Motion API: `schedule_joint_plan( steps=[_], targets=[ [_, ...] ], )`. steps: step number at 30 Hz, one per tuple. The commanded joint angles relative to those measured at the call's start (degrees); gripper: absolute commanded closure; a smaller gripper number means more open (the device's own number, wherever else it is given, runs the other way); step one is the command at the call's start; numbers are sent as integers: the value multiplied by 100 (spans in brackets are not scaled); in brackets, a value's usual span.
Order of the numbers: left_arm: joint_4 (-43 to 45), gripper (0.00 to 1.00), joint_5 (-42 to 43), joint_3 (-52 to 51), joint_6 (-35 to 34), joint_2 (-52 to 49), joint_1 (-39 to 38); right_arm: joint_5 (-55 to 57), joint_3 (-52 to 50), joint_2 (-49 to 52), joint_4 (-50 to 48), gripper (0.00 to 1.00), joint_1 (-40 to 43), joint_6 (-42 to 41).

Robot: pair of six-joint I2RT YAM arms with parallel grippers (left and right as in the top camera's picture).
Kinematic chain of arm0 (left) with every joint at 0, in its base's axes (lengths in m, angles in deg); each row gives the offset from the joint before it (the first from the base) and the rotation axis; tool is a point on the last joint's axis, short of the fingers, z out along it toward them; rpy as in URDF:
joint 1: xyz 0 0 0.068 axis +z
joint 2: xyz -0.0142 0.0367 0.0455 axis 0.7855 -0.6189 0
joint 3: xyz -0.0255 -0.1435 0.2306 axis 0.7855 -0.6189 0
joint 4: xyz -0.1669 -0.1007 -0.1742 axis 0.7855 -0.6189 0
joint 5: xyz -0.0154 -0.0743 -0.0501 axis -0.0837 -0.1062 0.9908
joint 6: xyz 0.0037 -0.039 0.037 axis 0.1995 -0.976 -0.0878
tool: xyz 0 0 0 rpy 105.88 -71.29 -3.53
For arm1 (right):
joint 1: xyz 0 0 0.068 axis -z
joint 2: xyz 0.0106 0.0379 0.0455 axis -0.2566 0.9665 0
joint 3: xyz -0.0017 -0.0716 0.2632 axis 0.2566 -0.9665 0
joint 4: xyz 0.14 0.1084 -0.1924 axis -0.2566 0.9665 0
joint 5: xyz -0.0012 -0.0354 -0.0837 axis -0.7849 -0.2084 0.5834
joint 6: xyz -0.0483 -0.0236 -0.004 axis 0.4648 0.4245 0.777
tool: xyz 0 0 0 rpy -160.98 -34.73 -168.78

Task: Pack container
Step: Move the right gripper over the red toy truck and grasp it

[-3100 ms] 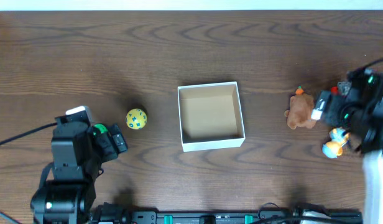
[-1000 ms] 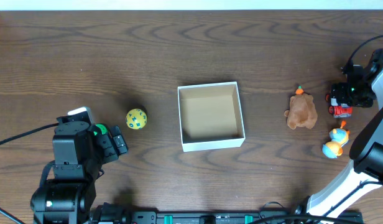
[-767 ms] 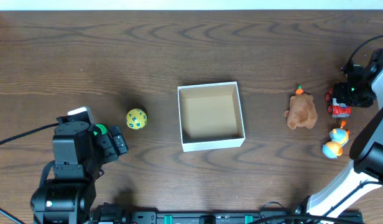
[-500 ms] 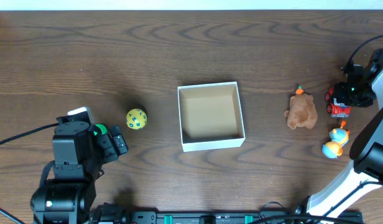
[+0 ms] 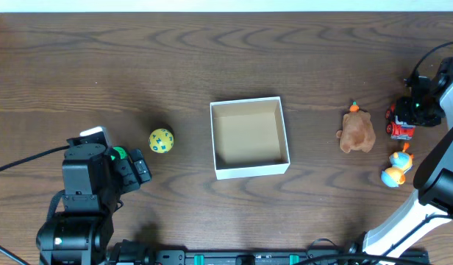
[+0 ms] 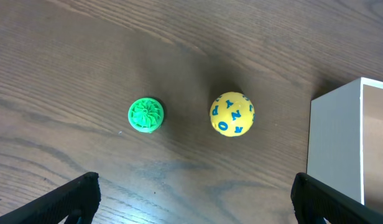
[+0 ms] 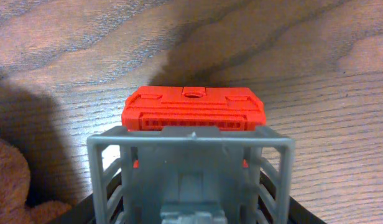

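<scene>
The container (image 5: 248, 138), a white square box with a tan inside, stands mid-table with nothing in it; its white wall shows in the left wrist view (image 6: 337, 149). My right gripper (image 5: 412, 116) is at the far right, its fingers closed on the sides of a red and grey toy truck (image 5: 401, 129), which fills the right wrist view (image 7: 193, 109) between the jaws (image 7: 191, 211). My left gripper (image 5: 142, 168) is open and holds nothing, near a yellow ball (image 5: 161, 140) (image 6: 232, 114) and a green rosette toy (image 6: 145, 115).
A brown plush bear (image 5: 357, 132) lies left of the truck; its fur shows in the right wrist view (image 7: 11, 180). A blue and orange duck toy (image 5: 395, 168) lies just in front of the truck. Cables run at both table sides.
Since three seconds ago my right arm has come down onto the truck. In the last second the truck shifted slightly. The left arm has not moved.
</scene>
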Motion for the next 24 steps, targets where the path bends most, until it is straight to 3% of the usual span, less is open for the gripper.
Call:
schedule_joint_plan(
  steps=[1, 24],
  targets=[
    [-13, 2, -4, 133, -50, -7, 28, -35, 20, 0, 20, 52, 33, -109],
    [-9, 2, -4, 133, -50, -7, 28, -33, 39, -96, 2, 52, 33, -114]
  ],
)
